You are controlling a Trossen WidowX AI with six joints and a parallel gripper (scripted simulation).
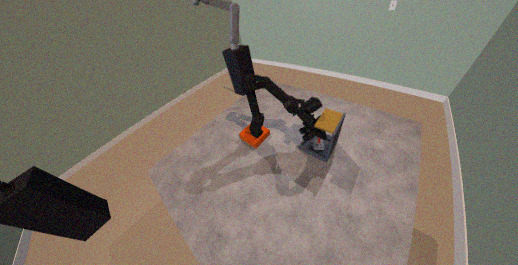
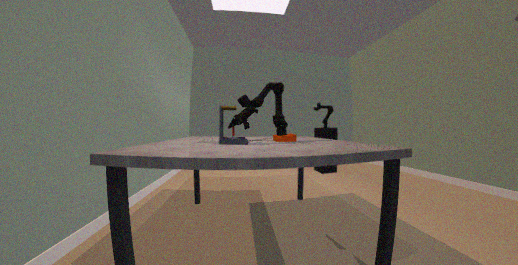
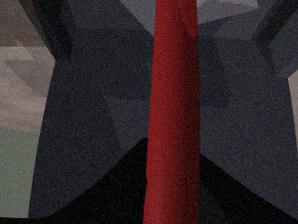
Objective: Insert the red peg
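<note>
The red peg (image 1: 319,140) (image 2: 233,131) (image 3: 175,100) is upright, or nearly so, between the fingers. My gripper (image 2: 232,125) (image 3: 161,149) is shut on it, inside the box's open front and below the level of the roof. The roof (image 1: 330,120) (image 2: 229,108) is yellow and flat, and the peg is under its outer part. The grey box (image 1: 323,155) (image 2: 221,123) has a tall back wall. The light grey block (image 1: 317,146) is on its floor, at the peg's lower end. Whether the peg's tip is in the hole cannot be told.
The box's back wall stands just beyond the peg. The arm reaches in from its orange base (image 1: 255,136) (image 2: 284,138), with its wrist passing close to the roof's front edge. The box and base stand on the grey table (image 1: 280,223) (image 2: 250,163).
</note>
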